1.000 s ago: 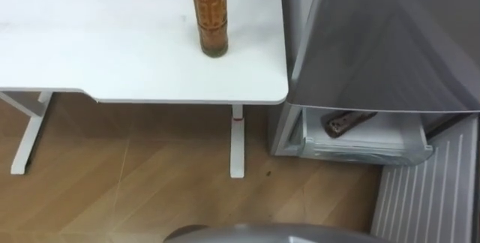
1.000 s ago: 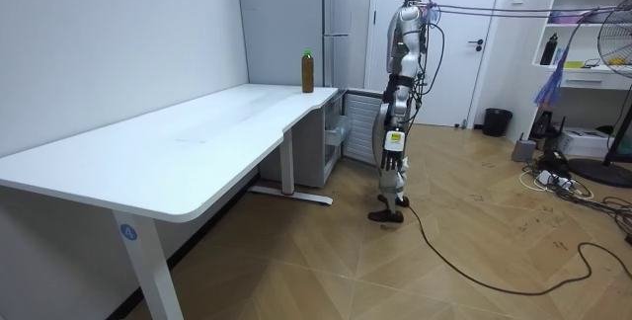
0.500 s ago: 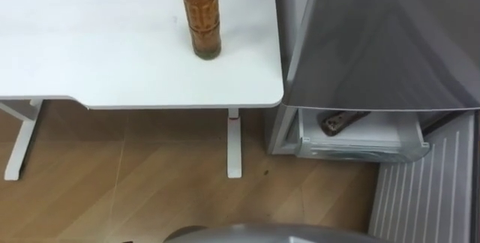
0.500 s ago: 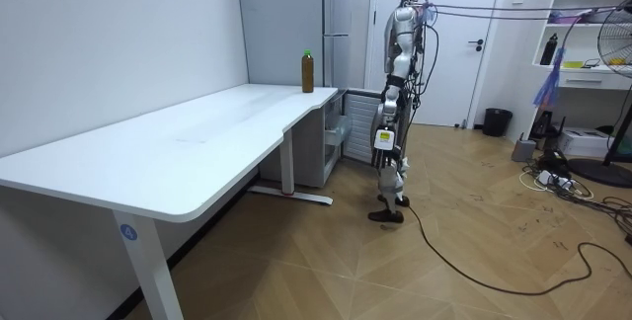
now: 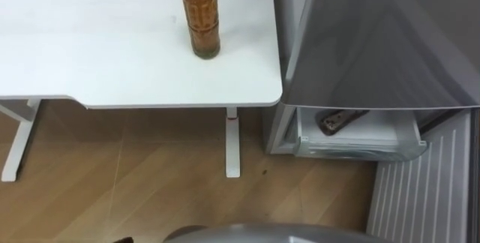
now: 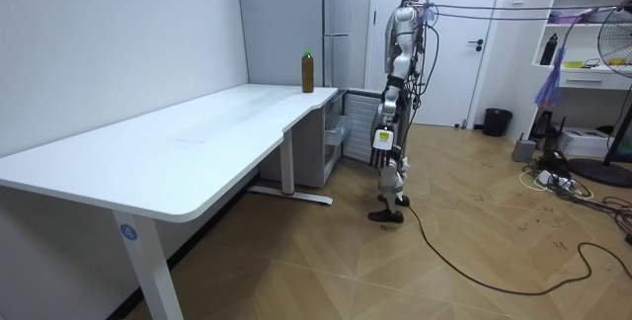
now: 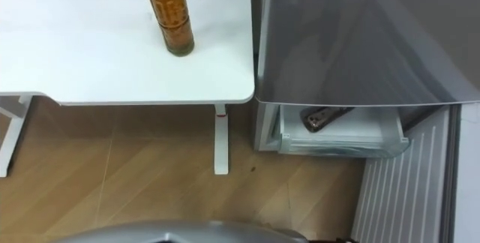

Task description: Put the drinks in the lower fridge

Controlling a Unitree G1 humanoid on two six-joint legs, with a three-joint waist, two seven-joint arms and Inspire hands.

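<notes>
Robot hand (image 6: 383, 140) at its side, grip open; bottle (image 5: 200, 16) upright on table (image 5: 112, 70)

— Is there a way into the lower fridge?
— Yes. Its lower door (image 5: 424, 190) hangs open on the right, and the drawer (image 5: 356, 139) stands pulled out, open from above. The grey upper door (image 5: 375, 40) overhangs the drawer's back. A dark flat thing (image 5: 341, 119) lies in the left half; the right half is free.
— And around the bottle (image 5: 200, 18)?
— The tabletop (image 5: 112, 55) is bare on every side of it. The fridge wall stands near on the right, and the table leg (image 5: 232, 142) stands below that corner. The floor (image 5: 150, 190) in front is open.
</notes>
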